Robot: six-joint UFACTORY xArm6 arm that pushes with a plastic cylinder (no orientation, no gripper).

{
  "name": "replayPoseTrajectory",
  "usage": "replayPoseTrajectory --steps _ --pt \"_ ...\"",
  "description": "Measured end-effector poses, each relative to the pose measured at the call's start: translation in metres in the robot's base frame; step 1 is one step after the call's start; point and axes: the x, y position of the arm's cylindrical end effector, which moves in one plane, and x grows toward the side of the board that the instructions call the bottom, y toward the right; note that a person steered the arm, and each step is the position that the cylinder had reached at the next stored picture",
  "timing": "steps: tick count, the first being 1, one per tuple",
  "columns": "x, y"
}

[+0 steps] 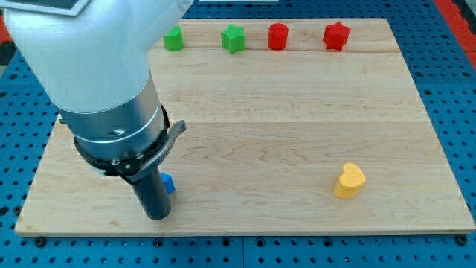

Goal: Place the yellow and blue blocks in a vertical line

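Tip [158,217] near front board edge, holding nothing, touching blue block [169,184], mostly hidden behind rod. Yellow heart block [349,181] near right, well apart. Two green, two red blocks along far edge.

The arm [82,52] is a thick round body with a smooth, pale grey-white shell that fills the view's upper left. Below the shell sits a dark metallic collar [119,126], ringed by thin bright lines and a black band. A small grey lever-like tab [175,132] sticks out from the collar toward the view's right. Under the collar hangs the straight dark rod [152,193], dull grey-black and plain, ending in my tip [158,217].
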Motion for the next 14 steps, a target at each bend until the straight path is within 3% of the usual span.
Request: replayPoseTrajectory --steps 1,2,3,4,6,9,10,12,13,14 --pt "-0.014 0.002" --pt "-0.105 -0.037" --pt "-0.154 -0.092" --pt "-0.114 -0.054" --pt "-0.209 -0.036" --pt "-0.161 -0.099" --pt "-0.137 -0.029" --pt "-0.127 0.247" --pt "-0.098 0.377" --pt "-0.039 0.34"
